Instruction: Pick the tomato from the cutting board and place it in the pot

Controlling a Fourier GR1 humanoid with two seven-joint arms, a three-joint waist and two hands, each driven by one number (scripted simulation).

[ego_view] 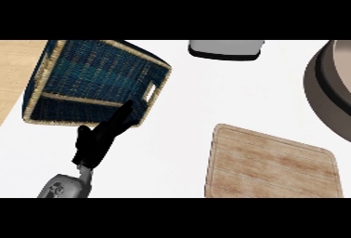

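The wooden cutting board (270, 163) lies at the lower right of the white counter, and no tomato shows on it. Part of a large dark round pot (326, 88) with a brown rim enters from the right edge. My left hand (103, 137) rests at the lower left with its black fingers straight, pointing up toward the basket and overlapping its near edge. My right hand is nowhere in the head view. The tomato is not visible anywhere.
A blue woven basket (89, 79) with a tan rim stands tilted at the upper left. A grey and black object (226, 49) sits at the top centre. A wooden surface (14, 69) shows at the far left.
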